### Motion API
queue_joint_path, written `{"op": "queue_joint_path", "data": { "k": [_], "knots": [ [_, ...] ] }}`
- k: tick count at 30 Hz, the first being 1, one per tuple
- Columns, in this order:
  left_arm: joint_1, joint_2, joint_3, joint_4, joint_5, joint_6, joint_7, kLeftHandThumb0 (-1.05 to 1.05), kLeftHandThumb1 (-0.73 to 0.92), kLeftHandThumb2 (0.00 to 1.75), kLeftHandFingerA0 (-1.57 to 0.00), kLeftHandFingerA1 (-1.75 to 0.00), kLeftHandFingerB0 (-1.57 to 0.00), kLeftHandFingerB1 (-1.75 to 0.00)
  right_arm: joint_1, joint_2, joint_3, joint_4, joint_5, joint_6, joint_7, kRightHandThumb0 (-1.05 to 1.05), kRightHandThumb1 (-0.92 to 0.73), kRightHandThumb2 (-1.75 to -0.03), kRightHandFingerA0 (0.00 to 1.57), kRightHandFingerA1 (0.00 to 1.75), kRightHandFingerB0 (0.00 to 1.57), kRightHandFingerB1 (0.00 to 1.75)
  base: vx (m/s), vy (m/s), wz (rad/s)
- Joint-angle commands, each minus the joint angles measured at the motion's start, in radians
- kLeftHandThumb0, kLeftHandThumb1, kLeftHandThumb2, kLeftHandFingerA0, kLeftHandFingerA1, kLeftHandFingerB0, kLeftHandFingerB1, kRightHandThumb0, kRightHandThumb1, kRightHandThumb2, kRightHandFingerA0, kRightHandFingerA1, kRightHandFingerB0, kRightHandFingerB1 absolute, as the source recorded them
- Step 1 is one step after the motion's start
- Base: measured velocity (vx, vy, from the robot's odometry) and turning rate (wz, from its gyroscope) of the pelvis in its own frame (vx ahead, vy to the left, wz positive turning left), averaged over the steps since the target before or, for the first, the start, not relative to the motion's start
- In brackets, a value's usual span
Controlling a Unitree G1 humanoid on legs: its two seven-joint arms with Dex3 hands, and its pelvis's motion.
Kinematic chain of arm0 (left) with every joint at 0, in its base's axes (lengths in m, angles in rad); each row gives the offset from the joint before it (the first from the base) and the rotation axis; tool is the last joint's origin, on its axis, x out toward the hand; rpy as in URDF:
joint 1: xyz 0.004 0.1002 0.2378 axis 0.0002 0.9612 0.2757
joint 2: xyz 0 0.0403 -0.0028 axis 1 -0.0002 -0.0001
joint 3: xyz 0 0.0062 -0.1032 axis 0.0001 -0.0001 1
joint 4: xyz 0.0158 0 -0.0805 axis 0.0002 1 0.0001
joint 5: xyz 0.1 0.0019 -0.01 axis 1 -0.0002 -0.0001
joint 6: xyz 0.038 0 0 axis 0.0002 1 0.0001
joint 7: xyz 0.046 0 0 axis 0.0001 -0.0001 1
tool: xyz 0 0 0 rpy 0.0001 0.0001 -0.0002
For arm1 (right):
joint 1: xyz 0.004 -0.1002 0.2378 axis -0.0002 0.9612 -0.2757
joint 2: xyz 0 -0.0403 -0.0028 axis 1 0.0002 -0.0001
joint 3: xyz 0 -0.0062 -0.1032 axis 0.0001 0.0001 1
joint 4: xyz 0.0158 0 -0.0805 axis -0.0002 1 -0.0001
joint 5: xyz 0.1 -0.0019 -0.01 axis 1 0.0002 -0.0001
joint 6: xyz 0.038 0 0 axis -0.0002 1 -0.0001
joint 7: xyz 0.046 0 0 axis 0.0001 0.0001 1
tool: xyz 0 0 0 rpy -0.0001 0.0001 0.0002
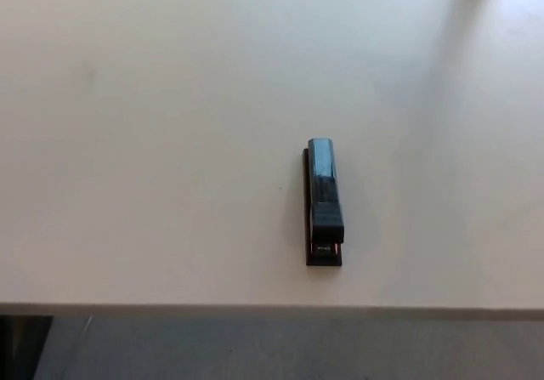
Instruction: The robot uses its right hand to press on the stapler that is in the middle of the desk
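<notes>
Here, the stapler [325, 203] lay lengthwise on the pale bench [153, 142], near its front edge, untouched. Neither robot hand showed, so you could not tell its state; you needed to bring the right one squarely over the top arm.

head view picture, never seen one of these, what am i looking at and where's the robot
This picture comes from a camera on a humanoid robot's head, looking down at the work in front of it. The robot has two arms with black three-fingered hands, but neither hand shows here, so nothing is being held. What you see is a pale, smooth desk with one thing on it: a slim dark stapler with a glossy top, lying flat, lengthwise away from the camera, near the desk's front edge. Below that edge is grey floor.
</notes>
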State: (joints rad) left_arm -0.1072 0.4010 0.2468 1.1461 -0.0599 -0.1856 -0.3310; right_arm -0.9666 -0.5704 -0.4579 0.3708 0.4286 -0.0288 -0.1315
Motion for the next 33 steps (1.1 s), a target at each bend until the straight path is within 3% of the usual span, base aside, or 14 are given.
{"op": "queue_joint_path", "data": {
  "k": [1, 3, 5, 9, 11, 13, 16, 17, 18, 23, 27, 30, 31, 33],
  "knots": [
    [0.01, 0.03, -0.007, 0.012, 0.005, -0.032, -0.01, -0.48, 0.92, 0.95, -0.02, -0.22, -0.02, -0.22, 0.168, 0.307, 0.353, -0.424, 0.055, 0.176, 0.05, 0.01, -0.75, -0.83, 1.24, 1.1, 0.77, 1.13, 0.0, 0.0, 0.0],
    [0.013, 0.03, -0.009, 0.005, 0.005, -0.032, -0.013, -0.47, 0.92, 0.95, -0.02, -0.22, -0.02, -0.22, 0.156, 0.34, 0.395, -0.369, -0.011, 0.154, 0.053, -0.03, -0.73, -0.82, 1.26, 1.07, 0.76, 1.16, 0.0, 0.0, 0.0],
    [0.008, 0.027, -0.005, 0.004, -0.001, -0.024, -0.012, -0.47, 0.92, 0.94, -0.02, -0.22, -0.02, -0.23, 0.139, 0.396, 0.415, -0.294, -0.023, 0.132, 0.062, -0.09, -0.72, -0.75, 1.31, 0.93, 0.81, 1.09, 0.0, 0.0, 0.0],
    [0.003, 0.027, -0.005, 0.008, 0.0, -0.016, 0.001, -0.47, 0.92, 0.93, -0.02, -0.23, -0.02, -0.23, 0.115, 0.487, 0.457, -0.199, -0.053, 0.128, 0.042, -0.12, -0.75, -0.71, 1.3, 0.97, 0.84, 1.02, 0.0, 0.0, 0.0],
    [0.007, 0.028, -0.003, 0.006, -0.004, -0.02, -0.013, -0.47, 0.92, 0.95, -0.01, -0.21, -0.01, -0.22, 0.111, 0.523, 0.476, -0.155, -0.078, 0.128, 0.026, -0.13, -0.77, -0.67, 1.3, 0.95, 0.8, 1.09, 0.0, 0.0, 0.0],
    [0.009, 0.03, -0.005, 0.004, -0.003, -0.025, -0.019, -0.48, 0.92, 0.94, -0.02, -0.23, -0.02, -0.23, 0.107, 0.563, 0.489, -0.107, -0.087, 0.142, 0.019, -0.13, -0.71, -0.82, 1.29, 1.01, 0.8, 1.12, 0.0, 0.0, 0.0],
    [0.004, 0.03, -0.012, 0.006, 0.002, -0.022, -0.017, -0.47, 0.92, 0.95, -0.01, -0.21, -0.01, -0.21, 0.115, 0.586, 0.501, -0.022, -0.121, 0.067, 0.064, -0.13, -0.74, -0.76, 1.27, 1.04, 0.8, 1.04, 0.0, 0.0, 0.02],
    [0.003, 0.03, -0.012, 0.007, 0.002, -0.021, -0.014, -0.46, 0.92, 0.95, -0.01, -0.2, -0.01, -0.21, 0.117, 0.596, 0.503, -0.006, -0.126, 0.065, 0.067, -0.13, -0.78, -0.67, 1.28, 1.02, 0.79, 0.96, 0.0, 0.0, 0.0],
    [0.004, 0.03, -0.013, 0.01, 0.003, -0.025, -0.014, -0.46, 0.92, 0.95, -0.02, -0.23, -0.02, -0.22, 0.12, 0.617, 0.502, 0.028, -0.122, 0.054, 0.08, -0.15, -0.8, -0.64, 1.27, 0.97, 0.71, 1.07, 0.0, 0.0, 0.0],
    [0.001, 0.029, -0.012, 0.015, -0.001, -0.023, -0.013, -0.48, 0.92, 0.93, -0.02, -0.25, -0.01, -0.21, 0.124, 0.689, 0.504, 0.171, -0.15, 0.033, 0.084, -0.12, -0.75, -0.71, 1.27, 1.05, 0.74, 1.17, 0.0, 0.0, 0.0],
    [0.004, 0.029, -0.013, 0.008, -0.003, -0.03, -0.016, -0.47, 0.92, 0.94, -0.03, -0.24, -0.02, -0.21, 0.132, 0.714, 0.515, 0.308, -0.213, -0.046, 0.084, -0.1, -0.72, -0.8, 1.27, 1.0, 0.81, 1.14, 0.0, 0.0, 0.0],
    [0.003, 0.033, -0.017, 0.004, 0.002, -0.021, -0.009, -0.48, 0.92, 0.93, -0.03, -0.23, -0.02, -0.22, 0.128, 0.721, 0.49, 0.411, -0.205, -0.082, 0.108, -0.15, -0.76, -0.7, 1.28, 0.98, 0.8, 1.16, 0.0, 0.0, 0.0],
    [0.003, 0.033, -0.017, 0.007, 0.003, -0.025, -0.009, -0.47, 0.92, 0.95, -0.01, -0.21, -0.01, -0.21, 0.127, 0.727, 0.474, 0.439, -0.194, -0.06, 0.102, -0.19, -0.77, -0.66, 1.31, 1.0, 0.81, 1.06, 0.0, 0.0, 0.0],
    [0.003, 0.035, -0.019, 0.011, 0.002, -0.033, -0.019, -0.46, 0.92, 0.96, -0.02, -0.23, -0.01, -0.2, 0.124, 0.741, 0.442, 0.499, -0.184, -0.071, 0.101, -0.15, -0.73, -0.7, 1.3, 1.06, 0.82, 1.03, 0.0, 0.0, 0.0]
  ]
}}
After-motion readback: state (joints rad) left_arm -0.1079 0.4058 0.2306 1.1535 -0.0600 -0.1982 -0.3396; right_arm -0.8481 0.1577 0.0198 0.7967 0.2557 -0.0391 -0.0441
